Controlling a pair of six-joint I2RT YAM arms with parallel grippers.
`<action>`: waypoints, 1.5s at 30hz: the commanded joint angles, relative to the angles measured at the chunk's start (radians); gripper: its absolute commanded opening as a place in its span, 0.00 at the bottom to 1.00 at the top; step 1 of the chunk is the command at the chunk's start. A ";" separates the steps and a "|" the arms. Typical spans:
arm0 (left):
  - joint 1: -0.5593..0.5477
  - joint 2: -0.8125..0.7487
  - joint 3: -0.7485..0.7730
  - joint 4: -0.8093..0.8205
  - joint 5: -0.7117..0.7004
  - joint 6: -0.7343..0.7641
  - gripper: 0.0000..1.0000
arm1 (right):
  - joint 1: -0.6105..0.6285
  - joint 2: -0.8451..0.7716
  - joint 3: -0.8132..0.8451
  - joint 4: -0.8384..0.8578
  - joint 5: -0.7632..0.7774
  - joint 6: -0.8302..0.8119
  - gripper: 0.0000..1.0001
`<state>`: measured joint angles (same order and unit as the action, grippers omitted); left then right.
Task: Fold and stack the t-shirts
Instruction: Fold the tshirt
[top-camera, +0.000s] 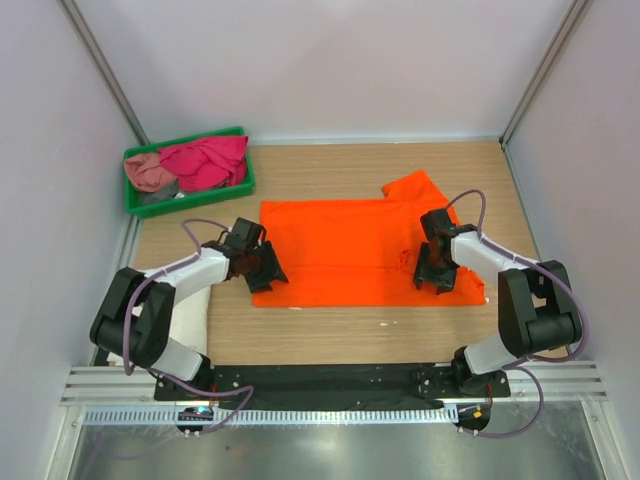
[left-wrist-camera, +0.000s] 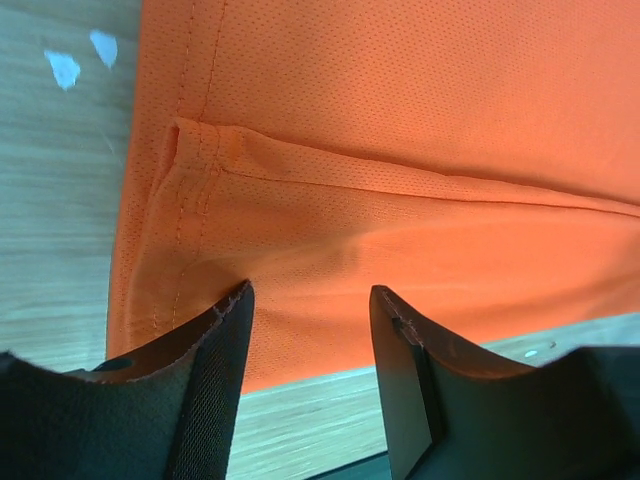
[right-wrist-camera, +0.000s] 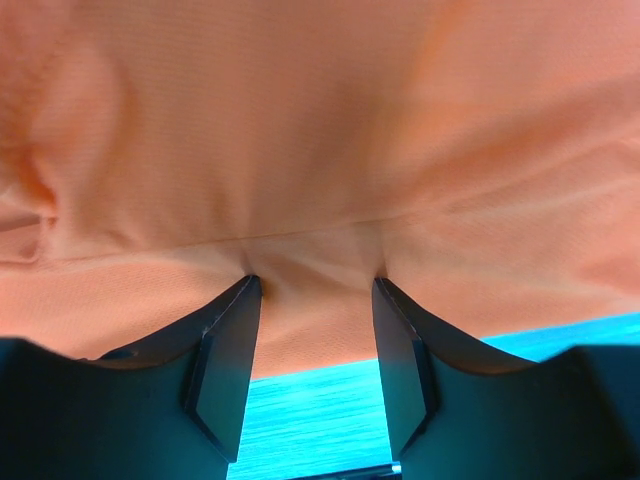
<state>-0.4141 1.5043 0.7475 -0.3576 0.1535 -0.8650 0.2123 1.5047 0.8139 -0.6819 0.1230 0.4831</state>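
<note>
Lying flat on the wooden table (top-camera: 340, 335), the orange t-shirt (top-camera: 340, 245) runs its long axis from 9 to 3 o'clock. The left gripper (left-wrist-camera: 310, 292) sits at its 9 o'clock end and the right gripper (right-wrist-camera: 312, 280) at its 3 o'clock end, both near the 6 o'clock edge, jaws parted with tips pressing the cloth and nothing pinched. Folding toward 12 o'clock looks workable; the magenta t-shirt (top-camera: 208, 160) lies in the green tray (top-camera: 243, 182) at 10 o'clock.
</note>
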 joint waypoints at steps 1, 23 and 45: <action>-0.005 0.004 -0.097 -0.118 -0.026 -0.006 0.53 | -0.021 -0.015 -0.006 -0.074 0.072 0.002 0.54; 0.234 0.246 0.674 -0.185 0.020 0.445 0.55 | -0.181 0.526 0.813 0.203 -0.063 -0.302 0.58; 0.304 0.525 0.852 -0.149 -0.028 0.531 0.54 | -0.199 0.845 1.114 0.200 -0.286 -0.376 0.42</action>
<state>-0.1181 2.0148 1.5688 -0.5270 0.1394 -0.3580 0.0158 2.3295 1.8805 -0.4747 -0.1459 0.1184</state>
